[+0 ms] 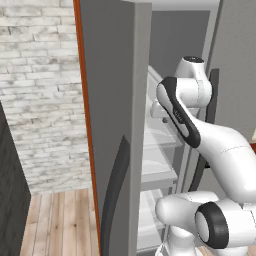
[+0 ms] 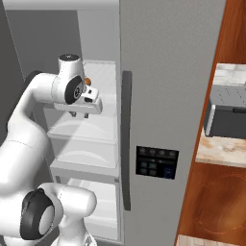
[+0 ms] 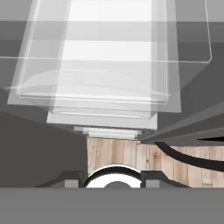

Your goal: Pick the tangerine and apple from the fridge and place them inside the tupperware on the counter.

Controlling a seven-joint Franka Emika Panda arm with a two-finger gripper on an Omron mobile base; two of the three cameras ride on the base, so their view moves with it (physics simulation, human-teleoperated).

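Right base view has the fridge with its left door swung open and its right door, carrying a dark vertical handle and a black control panel, closed. The white arm reaches into the open compartment, and the tool hangs in front of the white translucent shelves, its short dark tips pointing down. The tips are spread apart; nothing is seen between them. A small orange patch, the tangerine, peeks out just behind the wrist, at the back of the upper shelf; most of it is hidden by the arm. To the right, past a reddish-brown cabinet side, the bench carries a dark grey toaster oven near its far edge.

Left base view shows the open door edge-on, with a white brick wall and a wooden floor beyond it.

Hand view looks down over stacked translucent shelves to the floor below.
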